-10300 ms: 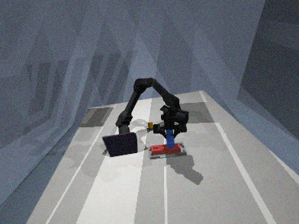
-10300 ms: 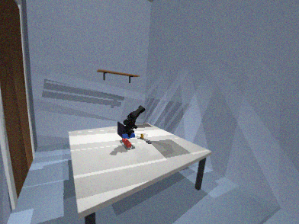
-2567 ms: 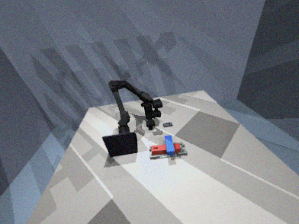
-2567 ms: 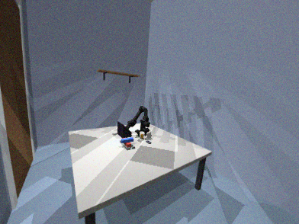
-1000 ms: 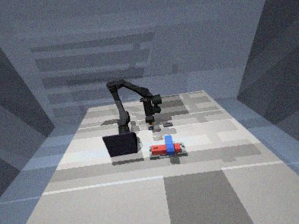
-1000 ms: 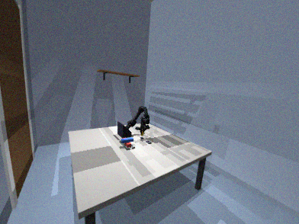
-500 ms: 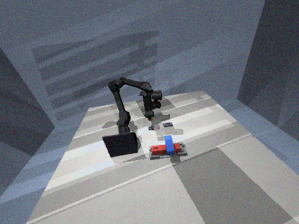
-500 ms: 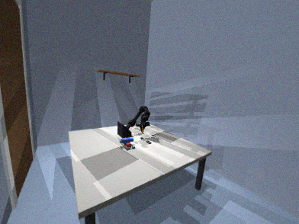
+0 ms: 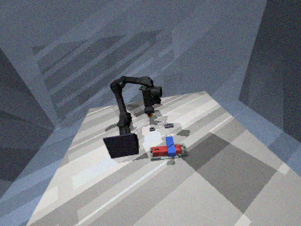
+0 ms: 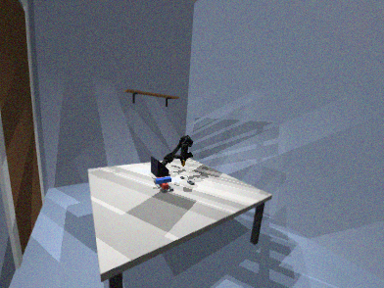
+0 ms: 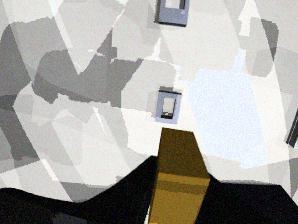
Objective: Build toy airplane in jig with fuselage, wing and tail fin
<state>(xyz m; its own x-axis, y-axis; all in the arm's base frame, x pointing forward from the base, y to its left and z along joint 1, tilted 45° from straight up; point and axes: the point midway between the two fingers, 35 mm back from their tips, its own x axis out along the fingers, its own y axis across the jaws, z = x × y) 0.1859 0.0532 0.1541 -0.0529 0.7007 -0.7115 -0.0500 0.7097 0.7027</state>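
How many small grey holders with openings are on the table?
2: the smaller near the end effector, the larger beyond it. More may be hidden.

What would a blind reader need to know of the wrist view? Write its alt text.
A pincer grips a yellow-brown tail fin above a pale tabletop. Beyond it stands a small grey rectangular holder with an opening; a larger one is cut off by the top edge.
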